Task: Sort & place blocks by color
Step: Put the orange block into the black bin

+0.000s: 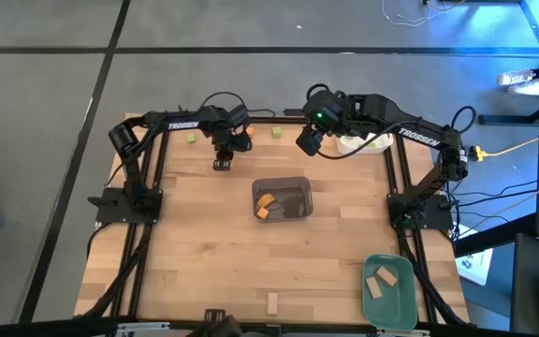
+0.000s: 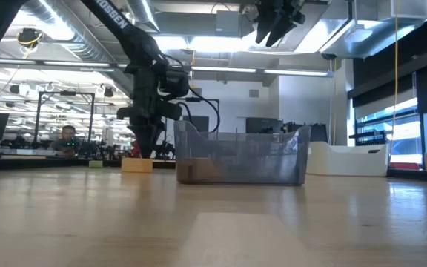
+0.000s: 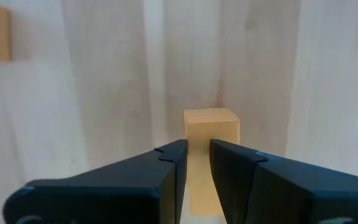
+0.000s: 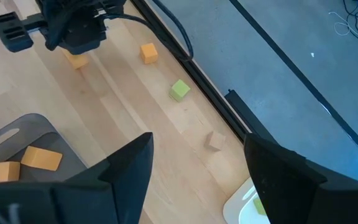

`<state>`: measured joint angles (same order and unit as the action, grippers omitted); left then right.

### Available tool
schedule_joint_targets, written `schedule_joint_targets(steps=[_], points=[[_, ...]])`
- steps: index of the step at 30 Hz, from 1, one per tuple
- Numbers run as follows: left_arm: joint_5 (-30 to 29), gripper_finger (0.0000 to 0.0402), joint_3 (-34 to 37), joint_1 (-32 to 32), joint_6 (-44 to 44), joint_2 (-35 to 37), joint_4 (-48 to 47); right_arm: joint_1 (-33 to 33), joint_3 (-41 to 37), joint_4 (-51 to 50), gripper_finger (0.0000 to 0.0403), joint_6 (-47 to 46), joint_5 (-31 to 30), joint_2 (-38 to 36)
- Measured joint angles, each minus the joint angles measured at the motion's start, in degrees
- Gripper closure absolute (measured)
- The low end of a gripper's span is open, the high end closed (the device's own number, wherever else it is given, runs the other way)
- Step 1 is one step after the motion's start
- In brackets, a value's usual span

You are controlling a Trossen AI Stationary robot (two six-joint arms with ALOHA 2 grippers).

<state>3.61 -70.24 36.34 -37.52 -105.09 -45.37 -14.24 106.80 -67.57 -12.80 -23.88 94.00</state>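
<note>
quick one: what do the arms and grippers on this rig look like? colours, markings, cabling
Both arms are dark, near-black jointed links with white TROSSEN lettering on the upper links. Black cables loop off each wrist. The left gripper has two flat, wedge-shaped dark fingers with teal-tinted edges; the right gripper has the same blunt dark fingers. A green light glows on the right arm's wrist housing.

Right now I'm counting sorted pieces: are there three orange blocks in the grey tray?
No, the high view shows only two orange blocks lying in the grey tray.
</note>
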Motion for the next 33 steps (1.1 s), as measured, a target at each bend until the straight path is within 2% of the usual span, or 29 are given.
schedule_joint_targets(steps=[6,13,17,20,25,33], points=[[-0.2,0.0349,0.0,0.0,0.6,1.4,-0.6,0.0,0.0,0.0,0.0153,0.0,0.0,0.0],[0.6,0.0347,-0.1,0.0,2.5,5.4,-5.6,0.0,0.0,0.0,0.0153,0.0,-0.4,0.0],[5.5,0.0349,-0.1,0.0,3.7,5.7,-7.4,0.0,0.0,0.0,0.0153,0.1,0.0,0.0],[8.4,0.0353,-0.1,0.0,4.0,5.7,-7.3,0.0,0.0,0.0,0.0153,2.7,4.1,0.0],[8.3,0.0353,-0.1,0.3,5.3,5.7,-7.1,0.0,0.0,0.0,0.0153,9.1,13.3,0.0],[7.9,0.0356,-0.2,0.4,11.6,5.7,-7.0,0.0,0.0,0.1,0.0153,10.2,15.0,0.0]])
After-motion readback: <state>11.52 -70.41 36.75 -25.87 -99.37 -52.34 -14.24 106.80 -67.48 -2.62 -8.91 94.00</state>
